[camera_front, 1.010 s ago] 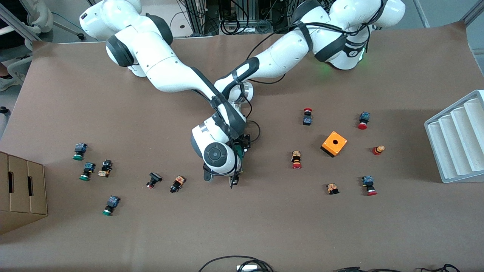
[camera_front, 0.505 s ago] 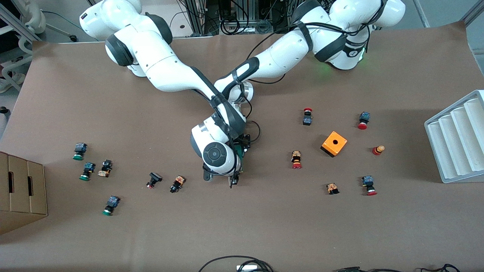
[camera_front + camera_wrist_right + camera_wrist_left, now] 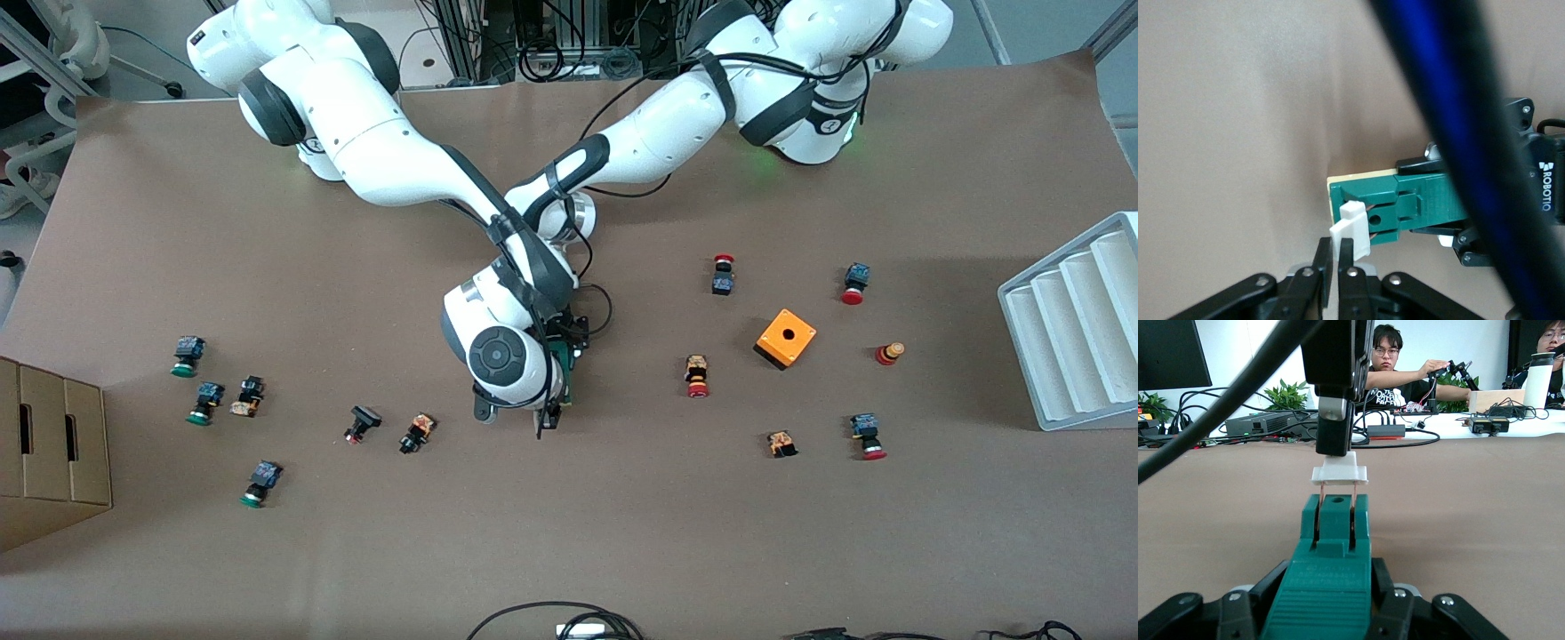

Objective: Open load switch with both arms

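The green load switch (image 3: 566,369) lies at the table's middle, mostly under the right arm's wrist. My left gripper (image 3: 1327,590) is shut on the switch's green body (image 3: 1331,553), level with the table. The switch's small white block (image 3: 1339,468) stands out from the green body on two copper prongs. My right gripper (image 3: 1336,259) is shut on that white block (image 3: 1355,230), coming down on it from above. In the front view the right gripper (image 3: 546,418) sits at the switch's end nearer the front camera, and the left gripper (image 3: 574,340) at the farther end.
An orange box (image 3: 786,338) and several red push buttons lie toward the left arm's end. Several green and black push buttons lie toward the right arm's end. A white ridged tray (image 3: 1071,329) and a cardboard box (image 3: 49,444) stand at the table's two ends.
My right gripper's fingers have closed on the white block. The right arm's wrist and elbow have shifted slightly away from the front camera. The left arm has not moved.
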`<action>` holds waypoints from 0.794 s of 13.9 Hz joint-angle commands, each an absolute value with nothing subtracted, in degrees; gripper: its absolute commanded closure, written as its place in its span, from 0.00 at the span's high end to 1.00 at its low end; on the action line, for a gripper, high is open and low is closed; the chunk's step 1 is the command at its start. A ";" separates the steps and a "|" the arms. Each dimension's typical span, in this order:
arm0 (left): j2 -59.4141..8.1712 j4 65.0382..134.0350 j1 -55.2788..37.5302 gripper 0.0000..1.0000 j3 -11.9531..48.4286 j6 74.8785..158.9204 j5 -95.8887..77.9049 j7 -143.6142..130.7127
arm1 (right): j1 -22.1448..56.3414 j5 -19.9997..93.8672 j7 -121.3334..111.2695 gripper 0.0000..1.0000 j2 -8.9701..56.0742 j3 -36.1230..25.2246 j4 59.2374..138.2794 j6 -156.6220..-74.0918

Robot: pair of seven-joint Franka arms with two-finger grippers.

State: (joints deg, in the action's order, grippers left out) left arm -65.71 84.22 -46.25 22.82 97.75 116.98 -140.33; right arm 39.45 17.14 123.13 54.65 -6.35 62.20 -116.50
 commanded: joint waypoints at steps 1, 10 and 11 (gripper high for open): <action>-66.71 82.35 -46.93 0.51 22.24 98.53 117.86 -139.66 | 39.99 19.16 123.84 0.08 52.56 -6.06 65.74 -116.02; -66.71 82.44 -47.02 0.51 22.24 98.53 117.86 -139.66 | 41.04 19.07 123.49 0.08 50.63 -5.98 69.78 -116.02; -66.71 82.35 -47.02 0.51 22.24 98.53 117.86 -139.66 | 41.04 18.99 123.40 0.08 50.28 -5.98 70.31 -116.02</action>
State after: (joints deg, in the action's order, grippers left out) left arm -65.71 84.22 -46.25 22.82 97.75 116.95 -140.33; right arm 39.95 17.14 123.14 52.51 -6.31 64.89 -116.62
